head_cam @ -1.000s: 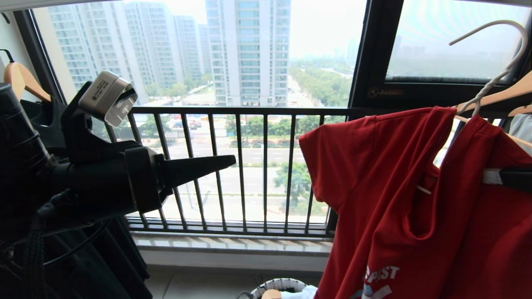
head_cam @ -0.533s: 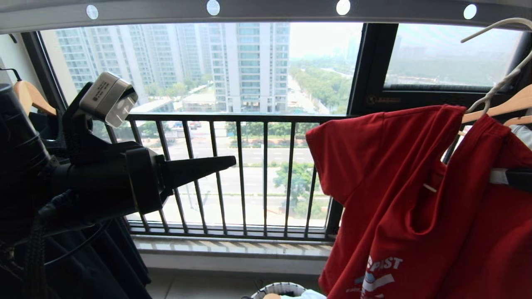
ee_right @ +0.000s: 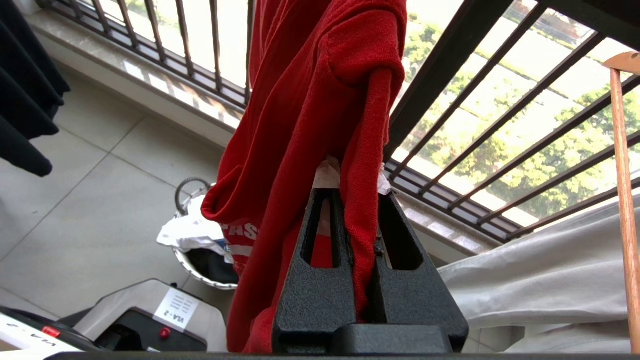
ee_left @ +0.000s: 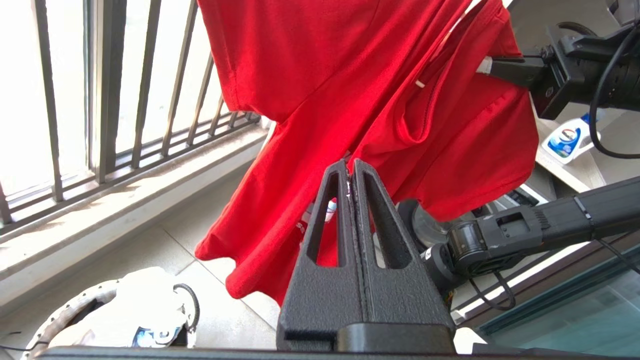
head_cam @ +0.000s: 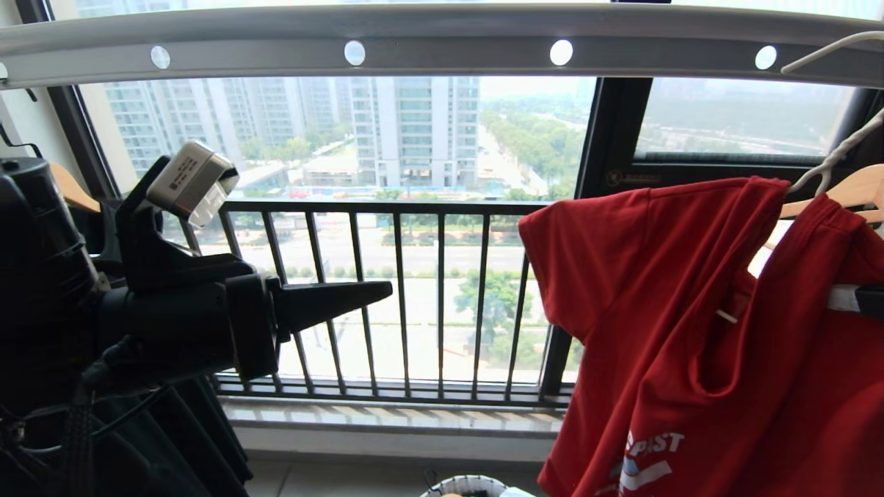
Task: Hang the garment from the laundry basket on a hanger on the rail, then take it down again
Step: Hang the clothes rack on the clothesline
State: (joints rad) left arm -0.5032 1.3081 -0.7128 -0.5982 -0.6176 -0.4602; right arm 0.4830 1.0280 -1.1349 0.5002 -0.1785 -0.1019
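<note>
The red garment hangs at the right on the white wire hanger. The hanger's hook reaches up to the level of the grey holed rail; whether it rests on the rail I cannot tell. My right gripper comes in from the right edge and is shut on the garment, with red cloth pinched between its fingers. My left gripper is shut and empty, pointing right, well left of the garment. Its tips stand short of the red cloth. The laundry basket sits on the floor below.
A dark barred window railing runs behind. Wooden hangers hang at the far right and far left, the left one with black clothing. White cloth lies in the basket. A pale grey garment hangs beside my right gripper.
The camera has risen, so the whole scene has dropped in the picture and the rail has come fully into view. Garment and right gripper rose with it. Both grippers stay shut.
</note>
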